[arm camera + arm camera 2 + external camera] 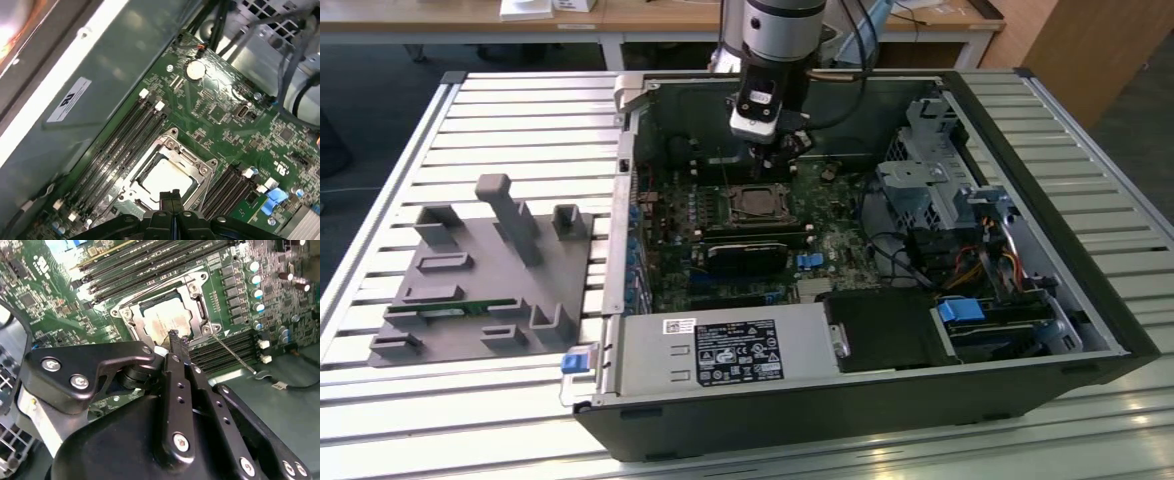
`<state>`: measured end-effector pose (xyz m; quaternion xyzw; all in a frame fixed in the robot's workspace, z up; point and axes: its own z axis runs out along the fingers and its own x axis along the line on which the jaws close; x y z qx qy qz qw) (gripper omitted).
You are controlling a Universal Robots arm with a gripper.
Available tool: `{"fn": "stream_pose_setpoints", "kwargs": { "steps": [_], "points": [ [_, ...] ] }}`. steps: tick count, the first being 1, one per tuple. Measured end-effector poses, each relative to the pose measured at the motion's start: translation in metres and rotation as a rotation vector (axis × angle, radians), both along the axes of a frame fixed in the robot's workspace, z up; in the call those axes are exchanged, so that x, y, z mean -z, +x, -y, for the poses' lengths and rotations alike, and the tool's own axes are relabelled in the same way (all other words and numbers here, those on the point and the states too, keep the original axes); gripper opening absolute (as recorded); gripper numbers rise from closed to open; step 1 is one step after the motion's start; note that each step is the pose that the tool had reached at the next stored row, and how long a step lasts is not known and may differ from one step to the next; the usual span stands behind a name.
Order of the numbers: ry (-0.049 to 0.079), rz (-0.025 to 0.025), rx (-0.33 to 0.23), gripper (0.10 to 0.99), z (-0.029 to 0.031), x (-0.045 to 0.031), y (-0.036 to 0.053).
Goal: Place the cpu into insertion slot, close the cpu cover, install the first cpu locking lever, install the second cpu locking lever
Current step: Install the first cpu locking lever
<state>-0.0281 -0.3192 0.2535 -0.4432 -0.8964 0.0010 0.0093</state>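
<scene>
**Item: gripper** (771, 168). The two fingers are pressed together with no gap, and nothing is held between them. It hangs inside the open computer case (1014, 130), pointing down at the motherboard (225, 110).

**Item: cpu** (162, 320). The dull silver face lies flat, just beyond and below the fingertips (170, 195). It is seated in the insertion slot (736, 204), directly under the gripper.

**Item: cpu cover** (197, 302). The silver frame plate lies down over the chip, which shows through its window. Its near edge lies right at the fingertips; contact cannot be told.

**Item: locking lever** (235, 355). This thin wire rod runs from the frame corner beside the fingertips out across the memory slots (115, 145), ending in a small hook. It appears unlatched. A second wire runs along the frame's far edge; its state cannot be told.

**Other:** coin cell battery (195, 70) on the board well beyond the fingertips; grey fixture (480, 270) on the slatted table (520, 120), well off to the side of the hand.

**Step in hand, as judged:** chip placed, cover closed, lever work under way. That work calls for the closed fingertips to press the wire rod down and slide it sideways under its catch. The push must stay on the rod, clear of the chip face and neighbouring parts.
</scene>
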Motion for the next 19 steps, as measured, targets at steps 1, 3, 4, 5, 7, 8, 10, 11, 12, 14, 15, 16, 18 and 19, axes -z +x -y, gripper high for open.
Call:
{"fn": "stream_pose_setpoints", "kwargs": {
  "steps": [1,3,4,5,7,8,10,11,12,14,15,16,18,19],
  "points": [
    [0.000,0.0000,-0.013,0.106,0.0000,0.0000,0.0000],
    [0.000,0.0000,-0.035,0.106,0.0000,0.0000,0.0000],
    [0.000,0.0000,-0.046,0.106,0.0000,0.0000,0.0000],
    [0.000,0.0000,-0.056,0.106,0.0000,0.0000,0.0000],
    [0.000,-0.0001,-0.075,0.106,0.0001,0.0000,0.0000],
    [0.000,-0.0001,-0.087,0.106,0.0001,0.0000,0.0000],
    [0.000,0.0000,-0.109,0.106,0.0001,0.0000,0.0000],
    [0.000,0.0000,-0.119,0.106,0.0001,0.0000,0.0000],
    [0.000,0.0000,-0.128,0.106,0.0001,0.0000,0.0000],
    [0.000,0.0001,-0.145,0.106,0.0001,0.0000,0.0000],
    [0.000,0.0000,-0.153,0.106,0.0001,0.0000,0.0000],
    [0.000,0.0000,-0.161,0.106,0.0001,0.0000,0.0000],
    [0.000,0.0000,-0.176,0.106,0.0001,0.0000,0.0000],
    [0.000,0.0000,-0.182,0.106,0.0001,0.0000,0.0000]
  ]
}}
